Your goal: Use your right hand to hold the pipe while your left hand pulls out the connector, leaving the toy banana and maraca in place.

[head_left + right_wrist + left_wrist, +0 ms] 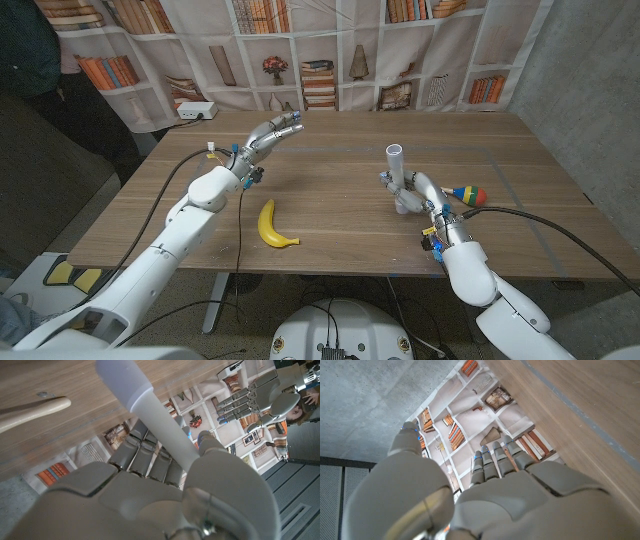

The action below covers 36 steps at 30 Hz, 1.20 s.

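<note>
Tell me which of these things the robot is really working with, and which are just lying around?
Working with:
- white pipe, gripped by the right hand
- its connector end
- left hand, raised, holding nothing

Just lying about:
- toy banana
- maraca
- white power strip on the table

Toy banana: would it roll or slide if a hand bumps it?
The toy banana lies curved on its side, so it would probably pivot or slide, not roll. It looks like smooth plastic, likely light and stiff, on the bare wooden table.
</note>
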Each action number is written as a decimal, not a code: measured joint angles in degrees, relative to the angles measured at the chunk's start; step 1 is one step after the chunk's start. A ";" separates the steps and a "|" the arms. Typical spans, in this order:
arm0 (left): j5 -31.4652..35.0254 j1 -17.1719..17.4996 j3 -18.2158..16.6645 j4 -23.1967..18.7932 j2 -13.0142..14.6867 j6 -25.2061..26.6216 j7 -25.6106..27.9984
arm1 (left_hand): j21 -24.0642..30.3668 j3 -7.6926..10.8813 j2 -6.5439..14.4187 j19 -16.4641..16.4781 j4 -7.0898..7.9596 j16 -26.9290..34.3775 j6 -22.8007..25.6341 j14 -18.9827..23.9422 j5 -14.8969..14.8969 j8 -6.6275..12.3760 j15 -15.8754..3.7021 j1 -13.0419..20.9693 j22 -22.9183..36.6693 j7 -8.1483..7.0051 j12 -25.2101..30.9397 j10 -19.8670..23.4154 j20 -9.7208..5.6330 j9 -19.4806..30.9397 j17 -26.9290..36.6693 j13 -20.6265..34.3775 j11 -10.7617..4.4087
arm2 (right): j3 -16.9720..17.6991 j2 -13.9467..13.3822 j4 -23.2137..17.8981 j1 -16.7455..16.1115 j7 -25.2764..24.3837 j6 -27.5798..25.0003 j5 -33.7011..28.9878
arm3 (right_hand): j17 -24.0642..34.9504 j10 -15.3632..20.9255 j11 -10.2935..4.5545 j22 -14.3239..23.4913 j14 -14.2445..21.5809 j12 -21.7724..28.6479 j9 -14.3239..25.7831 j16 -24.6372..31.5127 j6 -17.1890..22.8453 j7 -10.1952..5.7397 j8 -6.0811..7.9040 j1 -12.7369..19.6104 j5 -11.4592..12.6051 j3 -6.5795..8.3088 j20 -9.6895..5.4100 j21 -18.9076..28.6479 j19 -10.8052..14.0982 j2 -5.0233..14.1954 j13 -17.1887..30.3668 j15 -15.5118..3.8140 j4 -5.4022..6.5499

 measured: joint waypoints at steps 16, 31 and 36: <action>4.43 1.61 -1.13 -5.83 3.16 -2.25 0.80 | -0.80 0.02 -0.13 -1.54 -0.01 0.00 0.31 0.00 -0.21 0.00 0.00 0.40 0.16 -0.31 0.00 0.39 -0.35 0.29 0.16 0.00 -0.39 | -1.85 -1.68 -0.32 2.79 0.99 -3.33 -1.30 | -0.01 -0.52 0.10 -0.01 -0.01 -0.42 -0.01 0.00 -0.36 0.27 -0.23 -1.51 0.00 1.89 0.00 0.34 0.00 -0.39 0.00 0.01 2.35; 9.81 0.55 -1.16 -10.38 5.20 -3.56 0.68 | -1.15 -0.31 -0.08 -2.44 0.32 0.00 0.61 -0.01 -0.21 0.00 0.00 0.34 0.16 -0.61 0.00 0.42 -0.67 0.28 0.16 0.00 -0.42 | -2.94 -3.76 -0.77 5.05 2.07 -6.07 -2.77 | 0.26 -0.51 0.10 0.15 -0.01 -0.39 0.27 0.00 -0.86 0.17 -0.23 -1.54 0.00 1.89 0.21 0.34 -0.22 -0.35 -0.01 0.01 2.35; 11.25 0.49 -1.34 -12.26 5.96 -3.56 1.02 | -1.15 -0.31 0.15 -0.79 0.32 0.00 1.23 0.96 -0.20 0.00 -0.14 0.57 0.15 -0.41 0.00 1.33 -0.90 0.28 0.16 0.00 -0.73 | -3.01 -4.03 -0.82 5.36 2.42 -6.72 -2.82 | 0.26 -0.51 0.10 0.15 -0.01 -0.39 0.53 0.00 -0.87 0.17 -0.23 -1.56 0.00 1.89 0.09 0.63 -0.34 -0.34 -0.01 0.01 2.35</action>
